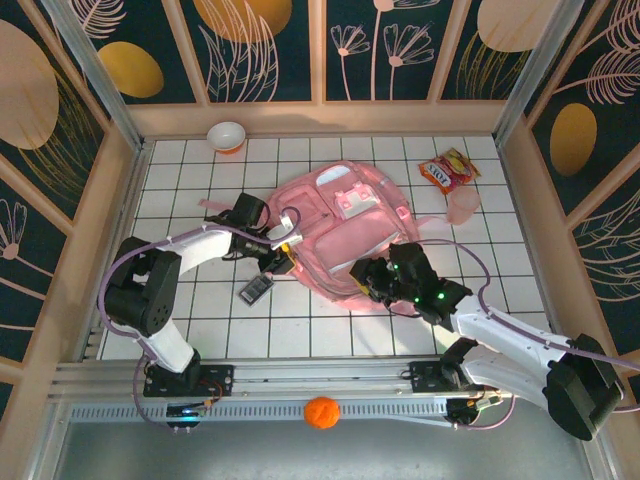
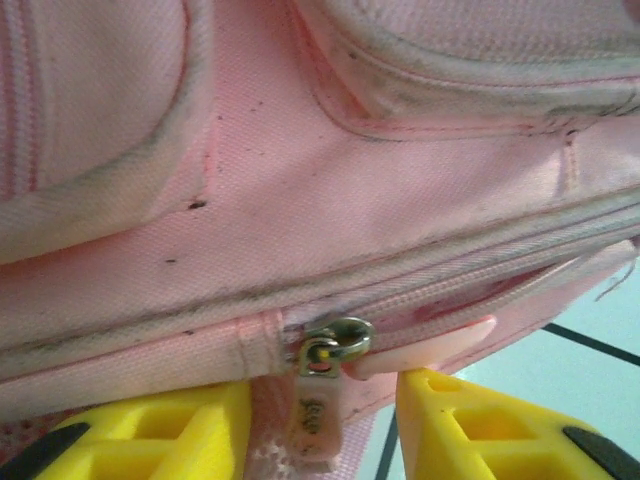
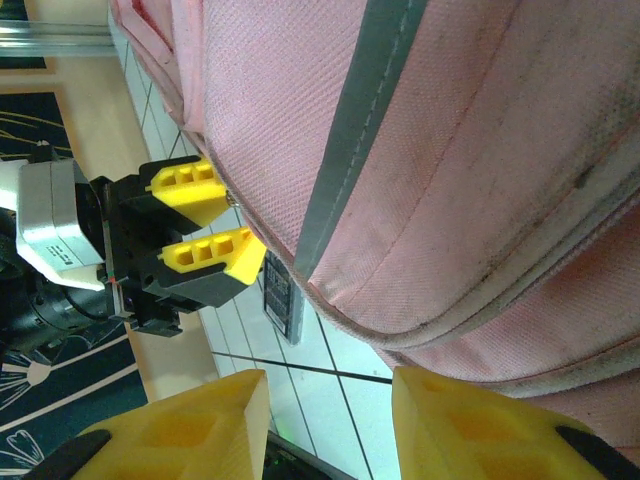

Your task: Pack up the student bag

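The student bag (image 1: pixel 340 230), a big pink backpack, lies flat in the middle of the tiled table. My left gripper (image 1: pixel 285 245) is at its left edge. Up close, the yellow fingers (image 2: pixel 160 435) stand open on either side of a metal zipper slider with a pink pull tab (image 2: pixel 318 395), not touching it. My right gripper (image 1: pixel 368 278) is at the bag's near edge, open (image 3: pixel 330 430), with bare tile between its fingers and the bag's pink seam (image 3: pixel 470 300) just above one fingertip. The left gripper (image 3: pixel 205 225) also shows in the right wrist view.
A black flat device (image 1: pixel 257 290) lies on the tiles beside the bag's near-left corner. A white bowl (image 1: pixel 227 136) sits at the back left. A snack packet (image 1: pixel 447 170) and a pale pink round object (image 1: pixel 463 205) are at the back right. An orange ball (image 1: pixel 321 411) lies in front of the rail.
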Robot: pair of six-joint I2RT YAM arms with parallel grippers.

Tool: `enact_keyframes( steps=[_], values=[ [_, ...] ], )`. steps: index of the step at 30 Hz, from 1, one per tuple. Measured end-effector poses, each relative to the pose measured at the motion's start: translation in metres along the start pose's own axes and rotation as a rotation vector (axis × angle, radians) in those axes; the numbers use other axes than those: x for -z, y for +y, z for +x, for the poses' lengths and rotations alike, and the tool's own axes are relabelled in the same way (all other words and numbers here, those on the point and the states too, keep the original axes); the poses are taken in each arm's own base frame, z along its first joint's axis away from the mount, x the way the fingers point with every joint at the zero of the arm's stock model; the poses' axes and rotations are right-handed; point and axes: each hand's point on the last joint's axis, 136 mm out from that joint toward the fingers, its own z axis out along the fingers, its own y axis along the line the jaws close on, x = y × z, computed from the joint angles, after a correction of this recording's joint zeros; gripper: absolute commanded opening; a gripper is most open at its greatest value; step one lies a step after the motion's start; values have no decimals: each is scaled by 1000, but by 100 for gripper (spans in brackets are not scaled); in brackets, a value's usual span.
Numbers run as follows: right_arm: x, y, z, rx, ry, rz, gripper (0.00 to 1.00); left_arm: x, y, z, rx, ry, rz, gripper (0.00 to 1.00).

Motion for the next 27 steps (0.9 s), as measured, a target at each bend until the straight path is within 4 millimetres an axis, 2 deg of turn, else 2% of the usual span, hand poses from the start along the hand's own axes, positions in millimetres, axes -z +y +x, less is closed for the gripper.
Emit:
enact_keyframes(
  steps=[6, 16, 23, 27],
  values=[
    [0, 1, 0, 13, 1, -4, 37, 0, -10, 0, 20, -9, 53, 24],
    [0, 1, 0, 14, 1, -3, 36, 3, -6, -5, 60, -24, 33, 1],
    [-3, -1, -1, 6, -2, 4, 33, 12, -8, -15, 42, -35, -38, 0],
    [-4, 1, -4, -7, -16, -5, 32, 7, -21, -21, -18, -7, -59, 0]
  ],
)
